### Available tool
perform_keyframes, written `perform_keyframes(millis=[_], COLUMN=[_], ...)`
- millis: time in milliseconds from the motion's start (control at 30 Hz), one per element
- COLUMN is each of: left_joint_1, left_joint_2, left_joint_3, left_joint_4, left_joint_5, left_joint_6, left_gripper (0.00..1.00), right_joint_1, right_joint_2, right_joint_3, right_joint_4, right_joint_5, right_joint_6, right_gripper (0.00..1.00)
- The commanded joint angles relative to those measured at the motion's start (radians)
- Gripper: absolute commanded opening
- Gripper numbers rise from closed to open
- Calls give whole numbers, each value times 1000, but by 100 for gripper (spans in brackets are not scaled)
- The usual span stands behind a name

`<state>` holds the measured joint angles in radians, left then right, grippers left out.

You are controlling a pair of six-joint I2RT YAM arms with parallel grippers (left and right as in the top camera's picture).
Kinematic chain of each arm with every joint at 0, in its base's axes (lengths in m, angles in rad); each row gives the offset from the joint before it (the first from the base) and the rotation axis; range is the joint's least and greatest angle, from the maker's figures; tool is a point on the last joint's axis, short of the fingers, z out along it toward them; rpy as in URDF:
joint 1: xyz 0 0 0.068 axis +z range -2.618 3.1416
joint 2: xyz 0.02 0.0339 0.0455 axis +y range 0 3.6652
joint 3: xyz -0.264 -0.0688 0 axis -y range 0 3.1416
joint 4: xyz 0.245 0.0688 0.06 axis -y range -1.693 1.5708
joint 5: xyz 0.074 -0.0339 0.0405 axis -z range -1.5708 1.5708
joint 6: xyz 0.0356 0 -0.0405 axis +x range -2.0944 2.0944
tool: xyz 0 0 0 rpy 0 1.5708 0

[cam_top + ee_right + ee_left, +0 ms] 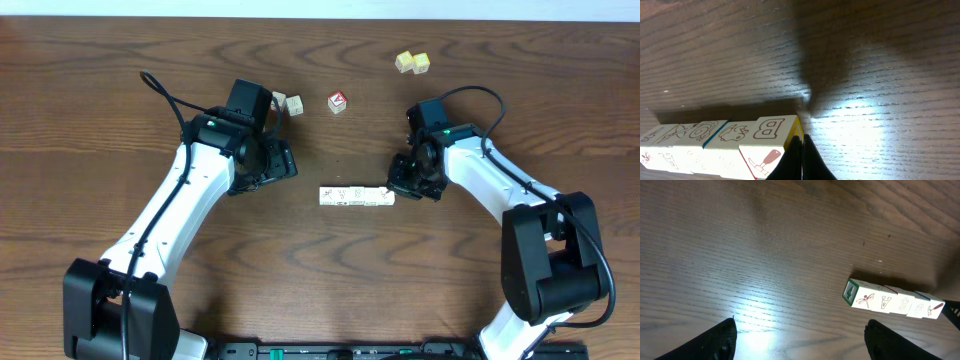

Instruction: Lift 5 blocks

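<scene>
Several whitish blocks [357, 197] lie end to end in one straight row on the wooden table, with faint printed letters and pictures on their faces. In the left wrist view the row of blocks [892, 301] lies ahead and to the right, its near end showing a green 4. My left gripper [287, 163] stands open to the left of the row, apart from it, and nothing lies between its fingers [715, 342]. My right gripper [801, 144] is shut, its tips pressed against the yellow end face of the blocks [720, 142] at the row's right end [399, 187].
A cube with a red face [338, 101] sits behind the row. Two small tan cubes [288, 103] lie beside the left arm's upper joint. Two pale yellow cubes [412, 62] rest at the far right back.
</scene>
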<state>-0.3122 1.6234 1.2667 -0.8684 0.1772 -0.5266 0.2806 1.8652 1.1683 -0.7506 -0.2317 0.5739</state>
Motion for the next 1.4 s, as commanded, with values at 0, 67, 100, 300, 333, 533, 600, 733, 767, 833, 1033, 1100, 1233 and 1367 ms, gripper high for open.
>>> perform_keyframes(millis=[0,67,100,300,333,533,600,733,767,833,1033,1100,1233,1367], left_joint_1=[3,3,3,10,17,110,139,178,180,177,165,165,165,165], left_joint_2=[6,6,6,6,8,11,11,11,11,15,37,51,101,151], left_joint_3=[-3,-3,-3,-3,-3,-3,-3,-3,-3,-3,-23,-34,-40,-40], left_joint_4=[-6,-6,-6,-6,-8,-25,-25,-39,-38,-41,-51,-47,-34,-12], left_joint_5=[-17,-17,-18,-17,-16,-17,-17,-16,-16,-15,-9,-8,-8,-5], left_joint_6=[-1,-1,-1,32,41,62,63,62,61,63,157,156,156,155], left_gripper=[82,82,82,82,82,82,82,82,82,82,71,62,58,66], right_joint_1=[11,11,11,-16,-29,-140,-168,-188,-183,-167,-89,-63,-5,69], right_joint_2=[3,3,3,0,-1,-7,-7,-6,-6,-6,-6,-6,-6,-6], right_joint_3=[-6,-6,-6,8,15,61,61,60,60,55,21,12,10,8], right_joint_4=[3,3,3,-14,-27,-129,-151,-196,-205,-212,-215,-217,-262,-282], right_joint_5=[6,7,8,21,21,21,15,12,12,13,14,13,12,14], right_joint_6=[17,16,16,-11,-29,-130,-147,-154,-158,-183,-195,-193,-193,-187], right_gripper=[1,1,1,1,1,9,16,8,6,4,1,1,1,1])
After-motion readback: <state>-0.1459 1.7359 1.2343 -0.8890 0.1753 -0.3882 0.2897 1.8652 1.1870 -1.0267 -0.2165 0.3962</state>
